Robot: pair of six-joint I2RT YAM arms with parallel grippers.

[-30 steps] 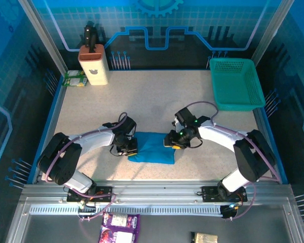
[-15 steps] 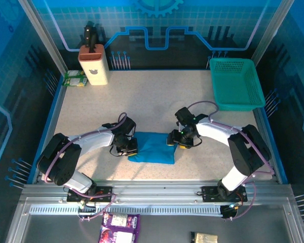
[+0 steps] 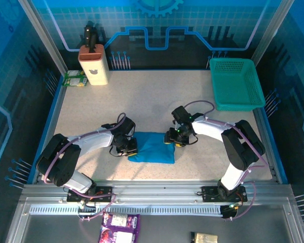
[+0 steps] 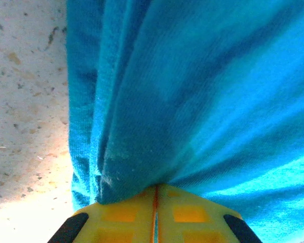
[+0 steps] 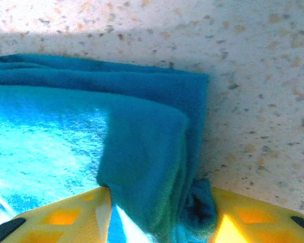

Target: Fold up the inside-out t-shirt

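Blue cotton, soft and floppy, so we're expecting this t-shirt (image 3: 153,150) to sag and slide open wherever nothing supports it. It weighs next to nothing and won't break, but the layers slip over each other easily. It lies on the speckled table (image 3: 142,101) as a compact folded rectangle, stretched between our two grippers.

Our left gripper (image 3: 127,147) has its yellow fingers pressed together on a pinch of cloth at the edge nearest it, and the fabric fans away from the tips in gathered ridges. Our right gripper (image 3: 172,138) sits about half apart, with a thick stack of layers bunched between its fingers at the opposite corner. It doesn't look clamped to us yet.

For any further fold we'd grab right at the edges and corners, through all the layers at once. Otherwise the top ply peels off alone.
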